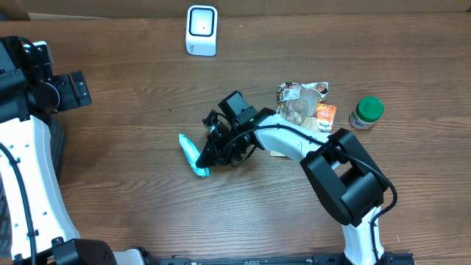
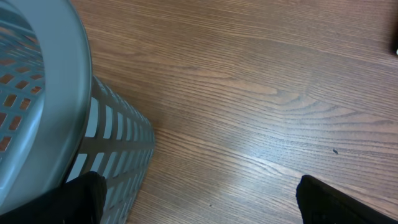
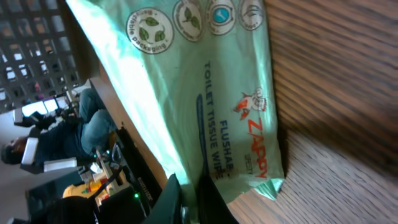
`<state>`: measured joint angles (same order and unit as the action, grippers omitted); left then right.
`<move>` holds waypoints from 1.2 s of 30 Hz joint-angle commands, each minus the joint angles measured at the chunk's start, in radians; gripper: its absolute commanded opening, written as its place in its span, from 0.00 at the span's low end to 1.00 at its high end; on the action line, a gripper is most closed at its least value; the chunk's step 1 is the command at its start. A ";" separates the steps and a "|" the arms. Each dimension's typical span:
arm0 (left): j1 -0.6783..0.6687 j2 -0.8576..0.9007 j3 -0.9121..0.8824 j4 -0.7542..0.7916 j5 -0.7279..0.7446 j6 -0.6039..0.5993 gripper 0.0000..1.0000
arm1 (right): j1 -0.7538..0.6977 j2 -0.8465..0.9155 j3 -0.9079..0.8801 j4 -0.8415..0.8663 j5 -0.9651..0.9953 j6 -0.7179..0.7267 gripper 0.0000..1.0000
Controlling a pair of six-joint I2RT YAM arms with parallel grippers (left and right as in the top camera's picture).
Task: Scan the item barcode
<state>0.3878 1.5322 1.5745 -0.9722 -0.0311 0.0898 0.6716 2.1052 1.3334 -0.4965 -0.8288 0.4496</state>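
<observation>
One soft pack of flushable toilet tissue wipes [image 3: 205,93] is the item we're scanning. It's pale green film w/ printed logos, sitting mid-table [image 1: 132,88], just left of the right arm's wrist. Imo it'll handle like any wet-wipe pouch: light-ish, floppy, and the film is slick, so it'll sag and swing from wherever it's pinched. Not fragile, squeezing won't hurt it.

The right gripper [image 1: 208,156] has its fingers pressed together on the pack's edge, down near one end going by the wrist cam. The pack stands up on edge and tilted. We can't tell if the low corner is touching the wood or just clear of it.

An edge pinch is ok for a thin pouch, but we'd prob grab further in, past the seam, bc the film could slide out. No barcode is showing in any view, so it's prob on the other face.

A white scanner unit [image 1: 202,29] sits at the far edge, well apart from the pack. Some snack packets [image 1: 302,103] and a green-lidded jar [image 1: 366,112] are off to the right.

The left gripper [image 2: 205,202] is spread wide w/ nothing in it, hanging beside a grey plastic basket [image 2: 43,93].
</observation>
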 commanded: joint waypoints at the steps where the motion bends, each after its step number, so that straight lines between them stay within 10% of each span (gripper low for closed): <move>1: -0.002 -0.001 -0.002 0.001 -0.002 0.026 1.00 | -0.032 -0.001 -0.004 -0.035 0.146 0.022 0.13; 5: -0.002 -0.001 -0.002 0.001 -0.002 0.026 1.00 | -0.071 -0.001 -0.003 -0.057 0.167 0.014 0.39; 18: -0.002 -0.001 -0.002 0.001 -0.002 0.026 1.00 | -0.183 -0.020 0.110 -0.227 0.185 -0.201 0.76; 27: -0.002 -0.001 -0.002 0.001 -0.002 0.026 1.00 | -0.098 -0.017 0.075 -0.205 0.306 -0.037 0.73; 36: -0.002 -0.001 -0.002 0.001 -0.002 0.026 1.00 | -0.021 -0.017 0.066 -0.206 0.391 0.156 0.39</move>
<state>0.3878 1.5322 1.5745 -0.9722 -0.0311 0.0898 0.6506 2.1029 1.4120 -0.7025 -0.4866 0.5259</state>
